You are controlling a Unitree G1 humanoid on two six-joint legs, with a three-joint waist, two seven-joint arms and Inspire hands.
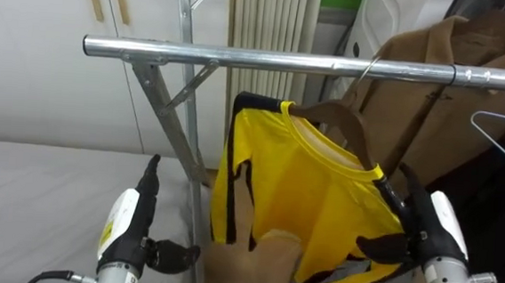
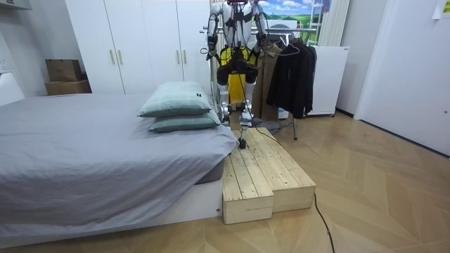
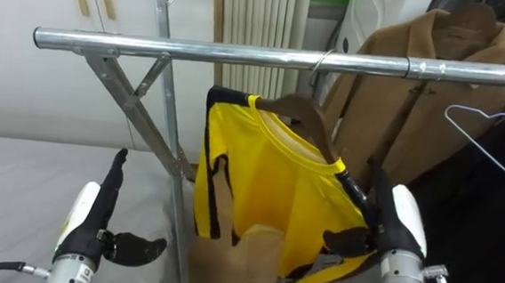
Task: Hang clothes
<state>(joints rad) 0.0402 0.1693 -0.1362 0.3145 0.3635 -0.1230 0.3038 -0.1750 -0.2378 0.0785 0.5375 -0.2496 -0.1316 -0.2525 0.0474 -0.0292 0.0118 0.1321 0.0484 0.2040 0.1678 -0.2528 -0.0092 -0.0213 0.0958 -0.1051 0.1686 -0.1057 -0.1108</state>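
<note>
Hanging looks nearly done in the left eye view. The yellow shirt (image 1: 320, 200) sits on its wooden hanger (image 1: 335, 112), tilted down to the right, under the steel rail (image 1: 267, 60). My right hand (image 1: 420, 229) sits open at the shirt's lower shoulder. My left hand (image 1: 135, 227) idles below, fingers straight.

Right eye view: the hanger's hook (image 3: 327, 62) appears to be over the rail.

Room view: I stand by the wooden platform (image 2: 267, 176) beside the bed (image 2: 84, 154), facing the rail.

I judge only levelling remains.
</note>
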